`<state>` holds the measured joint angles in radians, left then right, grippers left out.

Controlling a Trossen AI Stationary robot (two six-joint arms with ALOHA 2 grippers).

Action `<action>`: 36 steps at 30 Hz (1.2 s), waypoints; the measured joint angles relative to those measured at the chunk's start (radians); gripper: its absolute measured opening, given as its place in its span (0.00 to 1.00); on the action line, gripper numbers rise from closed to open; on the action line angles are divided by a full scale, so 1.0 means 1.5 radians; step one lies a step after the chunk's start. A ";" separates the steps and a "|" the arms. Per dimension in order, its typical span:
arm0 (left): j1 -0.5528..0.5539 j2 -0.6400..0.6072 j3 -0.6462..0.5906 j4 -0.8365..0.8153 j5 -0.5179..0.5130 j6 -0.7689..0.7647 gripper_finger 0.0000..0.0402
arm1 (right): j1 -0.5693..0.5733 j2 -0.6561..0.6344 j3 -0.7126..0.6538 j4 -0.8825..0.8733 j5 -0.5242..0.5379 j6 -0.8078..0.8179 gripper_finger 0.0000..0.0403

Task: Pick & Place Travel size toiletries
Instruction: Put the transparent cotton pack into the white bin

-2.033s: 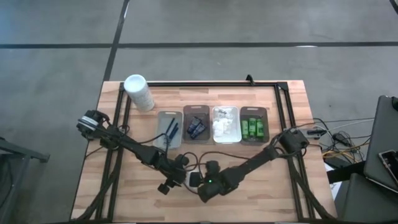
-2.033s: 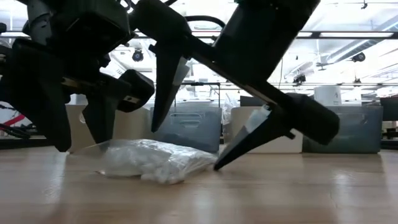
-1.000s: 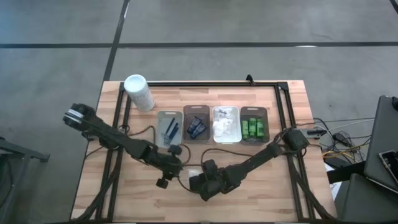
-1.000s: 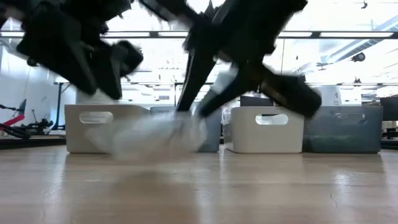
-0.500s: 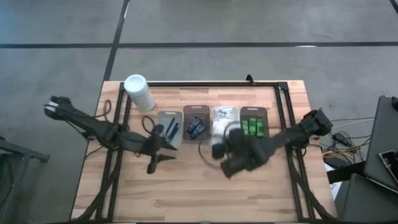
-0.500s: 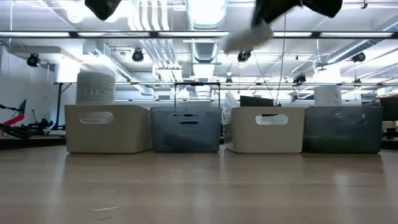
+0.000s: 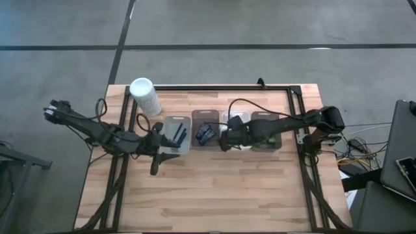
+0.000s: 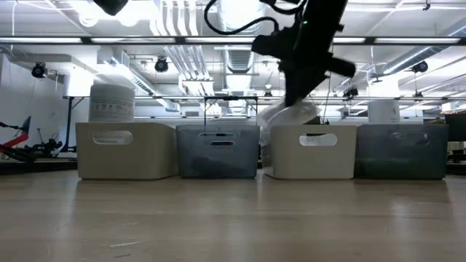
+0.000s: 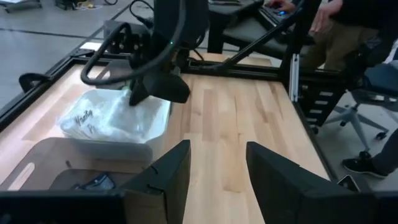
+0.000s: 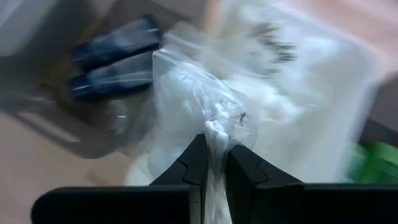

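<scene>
Right wrist view shows what the high view hides: right gripper [image 10: 210, 163] clamped on the top edge of a clear crinkly packet [image 10: 199, 102], hanging over the white tray [image 7: 235, 129]. Packet is see-through, wrinkled, with white stuff inside. Left gripper [image 9: 217, 163] is open at the front of the leftmost tray, table edge well apart.

Robotics lab: ceiling strip lights [image 8: 109, 40], framed wooden bench [image 7: 214, 195], cables [image 7: 354, 146].
</scene>
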<state>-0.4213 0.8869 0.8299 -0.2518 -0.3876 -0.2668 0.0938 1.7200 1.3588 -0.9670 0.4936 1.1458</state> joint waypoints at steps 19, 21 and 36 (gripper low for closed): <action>0.005 0.027 0.000 -0.008 -0.084 0.007 0.40 | -0.045 -0.030 -0.171 0.103 -0.036 0.005 0.09; 0.010 0.027 0.000 -0.007 -0.089 0.011 0.40 | -0.047 -0.030 -0.183 0.101 -0.038 0.005 0.10; 0.029 0.027 0.000 -0.007 -0.090 0.013 0.40 | -0.035 -0.033 -0.130 0.100 -0.062 -0.056 0.30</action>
<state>-0.3782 0.9272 0.8299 -0.2623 -0.5227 -0.2470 0.0418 1.6707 1.1635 -0.8169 0.4000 1.0619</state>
